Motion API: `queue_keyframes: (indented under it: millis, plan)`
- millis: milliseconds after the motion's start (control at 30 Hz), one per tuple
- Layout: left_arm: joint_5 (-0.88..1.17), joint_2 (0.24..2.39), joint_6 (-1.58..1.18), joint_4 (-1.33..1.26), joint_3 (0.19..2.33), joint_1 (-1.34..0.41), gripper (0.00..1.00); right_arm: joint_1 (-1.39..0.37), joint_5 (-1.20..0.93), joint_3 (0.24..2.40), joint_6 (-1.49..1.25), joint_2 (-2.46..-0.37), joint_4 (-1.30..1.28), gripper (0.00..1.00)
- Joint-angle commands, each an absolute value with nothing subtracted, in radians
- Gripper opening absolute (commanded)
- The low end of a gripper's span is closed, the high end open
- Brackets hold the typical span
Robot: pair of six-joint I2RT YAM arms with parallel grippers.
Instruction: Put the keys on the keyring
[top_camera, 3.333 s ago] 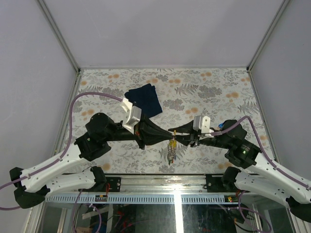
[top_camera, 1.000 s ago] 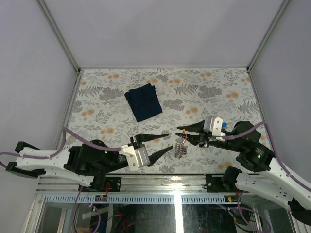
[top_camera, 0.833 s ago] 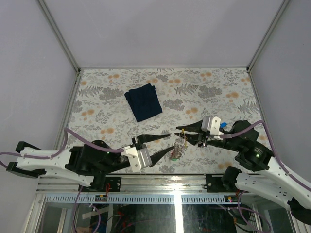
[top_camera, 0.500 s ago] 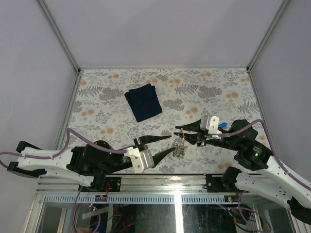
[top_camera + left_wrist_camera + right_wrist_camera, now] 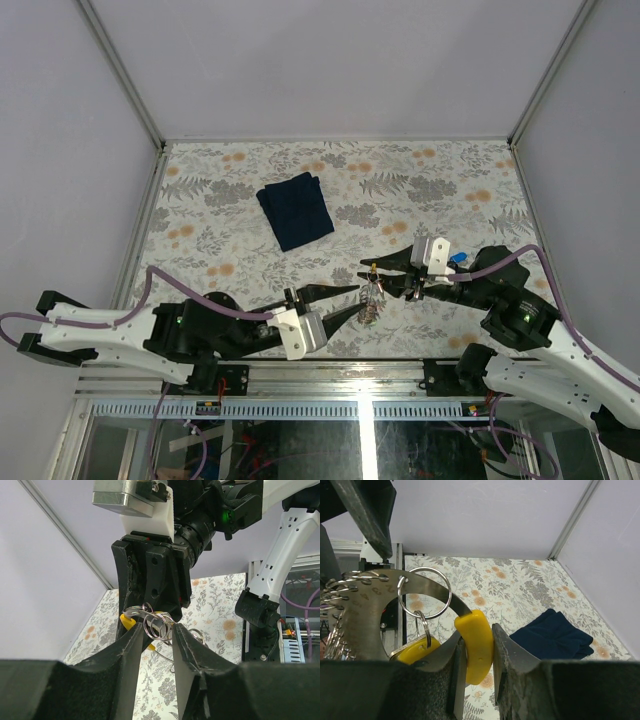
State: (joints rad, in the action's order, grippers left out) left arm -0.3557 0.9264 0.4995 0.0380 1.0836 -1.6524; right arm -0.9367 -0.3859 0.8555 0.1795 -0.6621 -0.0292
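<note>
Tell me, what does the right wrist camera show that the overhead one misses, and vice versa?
Only the right wrist view: a close look at the yellow end of the big keyring pinched in the right tool, with a small ring through its metal band. Only overhead: the left arm and right arm whole, with purple cables. Both: the navy cloth and floral table.

A tabletop (image 5: 450,190) covered in a grey-and-orange floral print sits inside a booth of plain pale lilac walls (image 5: 330,60), joined by slim aluminium corner posts (image 5: 119,70). A folded navy cloth (image 5: 296,210) lies on it left of centre, and the light is soft and even.
</note>
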Motion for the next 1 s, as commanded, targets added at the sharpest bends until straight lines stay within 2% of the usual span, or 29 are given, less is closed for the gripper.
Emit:
queue_keyframes:
  millis: [0, 200, 433, 600, 967]
  plan:
    - [-0.385, 0.934, 0.520, 0.000, 1.111, -1.676, 0.28, -0.941, -0.414, 0.917, 0.155, -0.654, 0.037, 0.06]
    - [-0.405, 0.936, 0.524, -0.001, 1.116, -1.676, 0.19, -0.940, -0.417, 0.914, 0.155, -0.651, 0.032, 0.06]
    - [-0.414, 0.934, 0.529, -0.003, 1.120, -1.676, 0.15, -0.941, -0.417, 0.913, 0.155, -0.648, 0.028, 0.06]
    - [-0.427, 0.930, 0.532, -0.005, 1.121, -1.675, 0.14, -0.940, -0.422, 0.913, 0.154, -0.648, 0.022, 0.06]
    - [-0.442, 0.923, 0.539, 0.000, 1.124, -1.676, 0.20, -0.940, -0.428, 0.916, 0.154, -0.648, 0.016, 0.07]
